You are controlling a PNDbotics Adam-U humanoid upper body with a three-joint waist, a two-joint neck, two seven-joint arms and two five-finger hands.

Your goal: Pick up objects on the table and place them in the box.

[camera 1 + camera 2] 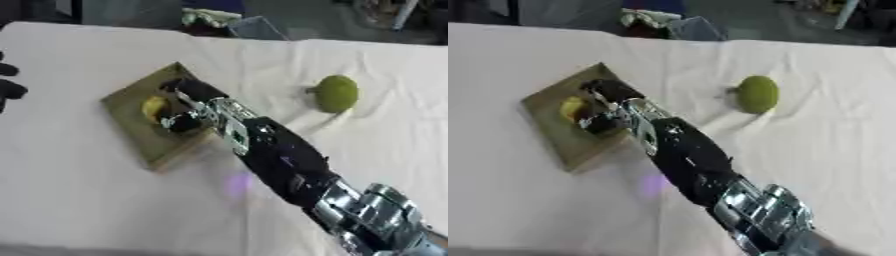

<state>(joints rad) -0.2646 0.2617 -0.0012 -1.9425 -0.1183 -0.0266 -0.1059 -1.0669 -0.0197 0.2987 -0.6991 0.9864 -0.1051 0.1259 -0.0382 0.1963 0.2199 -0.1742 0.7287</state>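
Observation:
A shallow olive-brown box [131, 131] lies on the white cloth, left of centre. Inside it is a small yellow object [154, 107]. My right hand [194, 102] reaches in from the lower right and hangs over the box, with fingers and thumb curled round the yellow object's right side. A round green fruit [336, 93] sits on the cloth to the right of the box, apart from the arm. A dark bit of my left hand [7, 88] shows at the left edge, far from the box.
The white cloth [79, 200] covers the whole table. Its far edge runs along the top, with dark clutter [210, 19] behind it. My right forearm [289, 165] crosses the cloth diagonally from the lower right corner.

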